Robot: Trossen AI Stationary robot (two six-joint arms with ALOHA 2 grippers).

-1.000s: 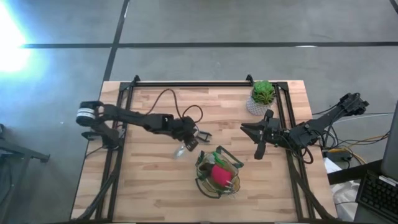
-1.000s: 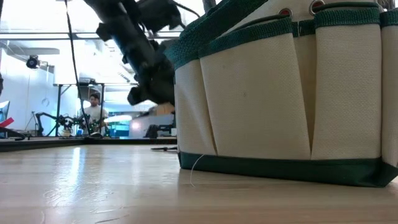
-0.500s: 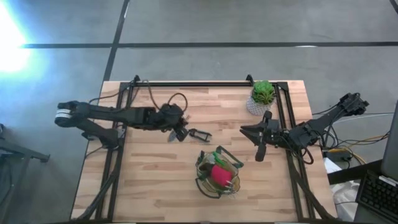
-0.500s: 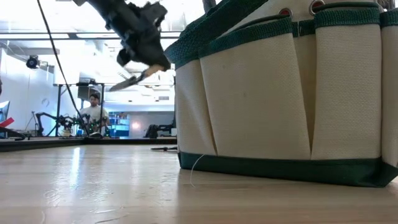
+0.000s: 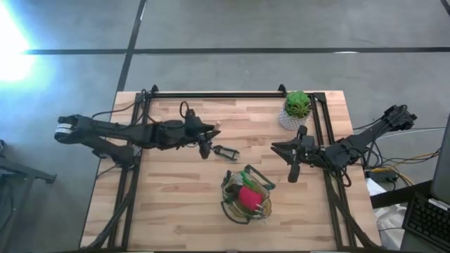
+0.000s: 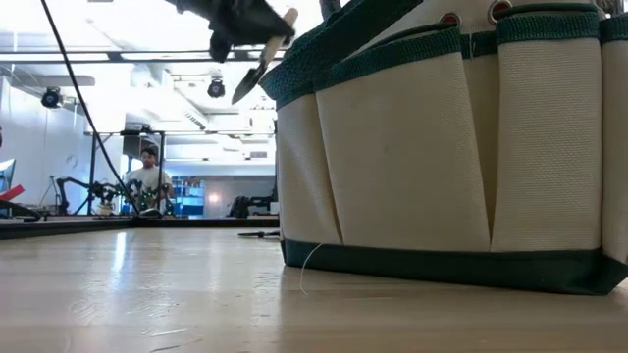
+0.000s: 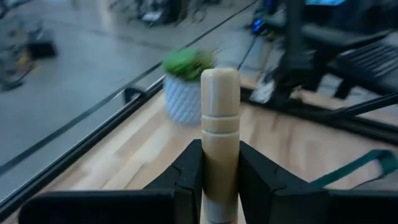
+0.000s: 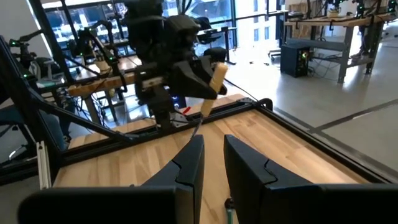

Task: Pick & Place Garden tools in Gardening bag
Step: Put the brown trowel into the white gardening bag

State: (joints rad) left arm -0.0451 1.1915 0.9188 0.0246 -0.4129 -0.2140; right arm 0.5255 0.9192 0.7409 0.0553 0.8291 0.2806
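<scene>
Wooden handle (image 7: 220,130) in left pincer (image 7: 220,180)

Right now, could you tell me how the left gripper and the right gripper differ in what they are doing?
The left gripper is clamped on a wooden-handled tool, lifted above the table; the right gripper holds nothing, its fingers close together. In the high view the left gripper is up-left of the gardening bag, near the pruners; the right gripper waits right of the bag. Both are dark two-finger grippers over the table.

Gardening bag (image 6: 442,147) fills the right; left claw (image 6: 257,29) holds a wooden-handled tool (image 6: 263,54) above.
</scene>
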